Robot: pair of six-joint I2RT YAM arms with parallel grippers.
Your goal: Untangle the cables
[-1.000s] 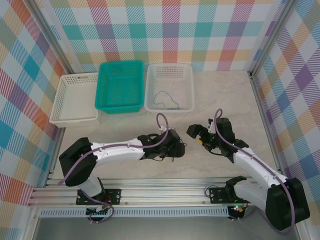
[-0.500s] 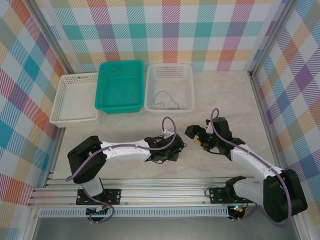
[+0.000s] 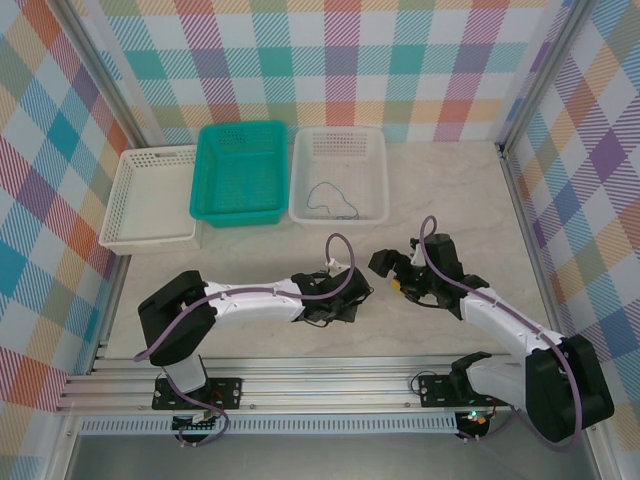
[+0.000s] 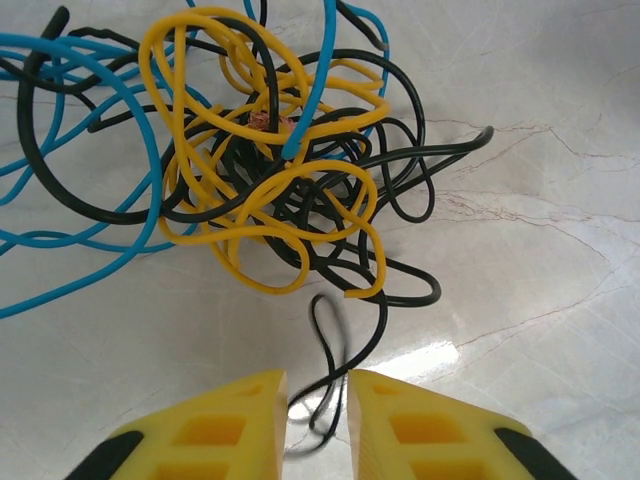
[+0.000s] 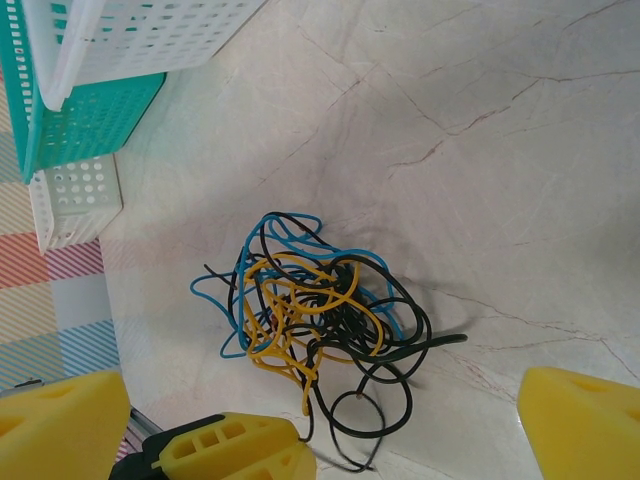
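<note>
L gripper (image 4: 317, 420) is low over the table (image 3: 460, 200), mid-scene near side. Jaws narrow, small gap between the yellow fingers (image 4: 215, 430). A loop of black strand off the cables (image 4: 270, 170) runs down into that gap. Can't tell from L wrist cam if the pads touch it; the strand is blurred there.

The cables are one tight clump on the marble: yellow loops on top, black under, blue sweeping out to the left of the wrist view. Bare copper end visible in the middle of the knot. From the top cam the clump sits mostly under the L gripper head, so I can't make out much there.

R gripper (image 3: 395, 270) is just right of the clump, apart from it. Jaws wide; R wrist cam has one yellow finger (image 5: 60, 420) at each bottom corner w/ the clump on the table between and beyond them. Nothing in R jaws.

Far side, L to R: white basket (image 3: 150, 195), teal basket (image 3: 240, 170), 2nd white basket (image 3: 338, 150). A thin loose wire (image 3: 330, 197) lies in the 2nd white one, well apart from the clump.
</note>
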